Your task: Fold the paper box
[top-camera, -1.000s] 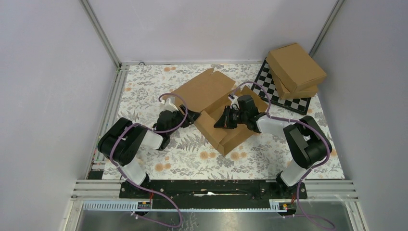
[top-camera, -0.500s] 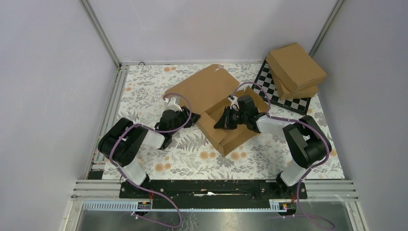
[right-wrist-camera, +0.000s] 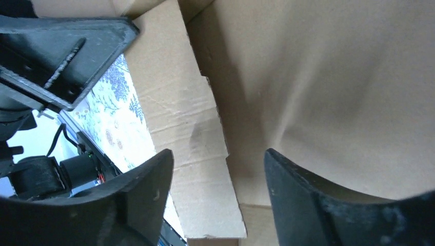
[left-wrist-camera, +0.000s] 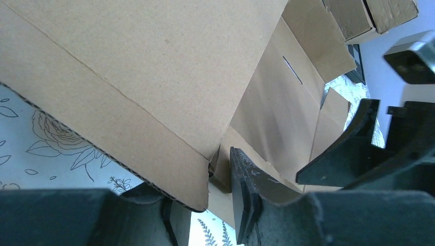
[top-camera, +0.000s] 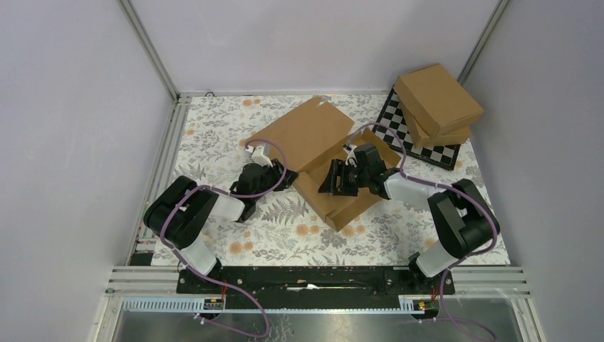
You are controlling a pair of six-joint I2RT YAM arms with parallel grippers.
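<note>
The left gripper [left-wrist-camera: 201,192] has its jaws mostly shut with a corner of the lid's folded lip between them. It seems to pinch the board by that edge. The right gripper [right-wrist-camera: 218,164] is spread wide and holds nothing, its fingers [right-wrist-camera: 146,202] reaching down over the bare inner floor of the tray.

Both work on the paper box [top-camera: 306,132], which sits in the middle of the floral table cover [top-camera: 285,231]. Its tray is nearer the arms and its big lid panel is hinged at the far left side. A second ago that panel was already raised. It is in about the same place now, and the left gripper has barely moved. The right gripper has barely shifted, though its arm has drawn back a little to the right.

I take this as the stage before the lid-closing fold, with the lid still open. The tray walls look raised but I cannot tell whether their tabs are locked. The right gripper sits where the lid must land, so it probably has to leave the tray first, or the panel will come down on it.

The two finished cardboard boxes [top-camera: 438,100] are stacked on a checkerboard [top-camera: 420,148] at the far right, well apart from the work
</note>
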